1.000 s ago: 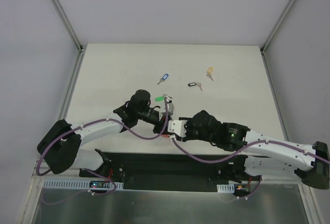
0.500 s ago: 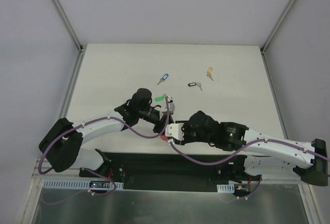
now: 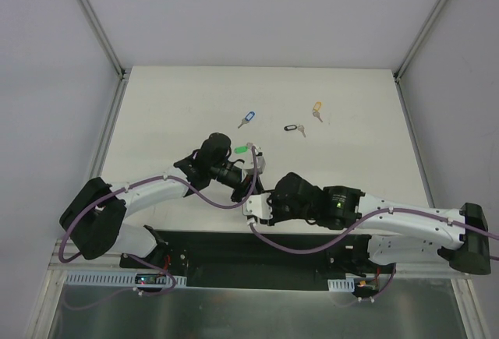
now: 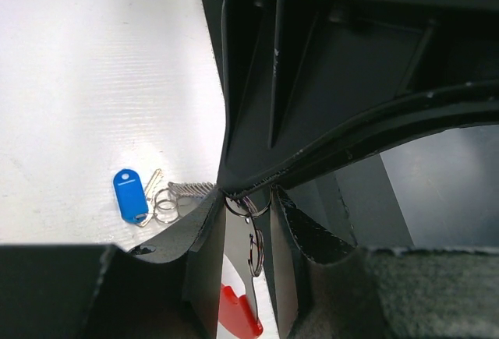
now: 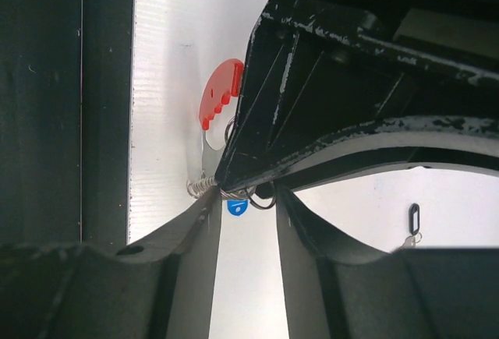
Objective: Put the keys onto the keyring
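The keyring shows as a red band (image 5: 222,93) and a grey ribbed strap (image 4: 191,189). My left gripper (image 4: 248,199) is shut on the keyring's flat grey part, with a small split ring (image 4: 256,252) between the fingers. One blue key (image 4: 125,195) lies by the strap's end. My right gripper (image 5: 245,197) is open, and its fingertips straddle the left gripper's tips and the strap (image 5: 201,187). In the top view both grippers, left (image 3: 251,169) and right (image 3: 251,205), meet near the table's front. The green key (image 3: 242,150), a second blue key (image 3: 248,118), the black key (image 3: 292,128) and the yellow key (image 3: 316,108) lie on the table.
The white table (image 3: 171,105) is walled by a metal frame at left (image 3: 117,74) and right (image 3: 401,74). The black base plate (image 3: 234,249) runs along the near edge, just on the near side of the grippers.
My right arm has swung left and toward the near edge, bringing its gripper under the left gripper's tips. The left arm has barely moved. The loose keys have not moved.
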Robot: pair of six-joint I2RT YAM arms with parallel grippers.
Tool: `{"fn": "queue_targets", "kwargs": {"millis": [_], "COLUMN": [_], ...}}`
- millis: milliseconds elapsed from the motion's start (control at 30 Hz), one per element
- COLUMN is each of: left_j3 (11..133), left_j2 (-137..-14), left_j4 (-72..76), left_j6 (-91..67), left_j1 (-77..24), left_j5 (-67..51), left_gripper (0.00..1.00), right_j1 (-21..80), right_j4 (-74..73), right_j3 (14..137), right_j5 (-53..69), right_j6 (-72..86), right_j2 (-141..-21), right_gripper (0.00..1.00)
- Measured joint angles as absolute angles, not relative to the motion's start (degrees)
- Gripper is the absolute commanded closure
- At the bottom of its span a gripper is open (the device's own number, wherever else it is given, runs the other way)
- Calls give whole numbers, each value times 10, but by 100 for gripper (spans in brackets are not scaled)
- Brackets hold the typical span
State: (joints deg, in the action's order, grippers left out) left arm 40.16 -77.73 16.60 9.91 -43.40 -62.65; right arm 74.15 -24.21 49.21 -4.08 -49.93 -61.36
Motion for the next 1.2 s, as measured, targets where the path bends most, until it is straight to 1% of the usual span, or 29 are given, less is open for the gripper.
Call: {"fn": "queue_targets", "kwargs": {"millis": [67, 100, 167, 200, 267, 300, 367, 433, 533, 600, 633, 700, 800, 933, 1033, 1133, 1200], "left_j3": [405, 409, 412, 413, 414, 415, 416, 416, 419, 419, 419, 419, 408, 363, 310, 263, 242], "left_j2": [-780, -783, -787, -788, -790, -790, -791, -791, -791, -787, -783, -763, -706, -596, -535, -511, -511], "left_j4": [161, 155, 147, 142, 136, 133, 130, 127, 127, 127, 127, 125, 128, 158, 211, 254, 273], "left_j6": [99, 100, 101, 102, 103, 103, 104, 103, 104, 107, 110, 117, 126, 133, 134, 133, 133], "left_j1": [-434, -434, -434, -434, -434, -434, -434, -434, -431, -430, -430, -430, -431, -431, -431, -431, -433], "left_j5": [-630, -632, -635, -637, -642, -643, -644, -644, -644, -638, -635, -608, -547, -450, -395, -367, -352], "left_gripper": [99, 99, 99, 99, 99, 96, 96, 89, 71, 63, 54, 49, 39, 38, 38, 40, 43], "right_j1": [745, 745, 747, 748, 750, 751, 752, 753, 755, 755, 754, 749, 725, 677, 636, 606, 597], "right_j4": [-243, -246, -255, -256, -257, -257, -258, -261, -263, -261, -260, -258, -252, -233, -203, -176, -160], "right_j3": [495, 497, 502, 503, 505, 506, 506, 506, 506, 506, 506, 508, 510, 510, 502, 488, 476], "right_j5": [-44, -45, -50, -52, -55, -57, -58, -60, -62, -64, -66, -65, -50, -14, 24, 56, 71], "right_j6": [-502, -503, -506, -507, -509, -509, -512, -515, -514, -512, -511, -503, -485, -448, -415, -384, -369], "right_j2": [-617, -619, -622, -623, -626, -627, -627, -627, -627, -627, -627, -626, -618, -604, -593, -588, -588], "right_gripper": [71, 74, 77, 82, 87, 91, 99, 99, 99, 99, 99, 99, 99, 99, 99, 99, 99]}}
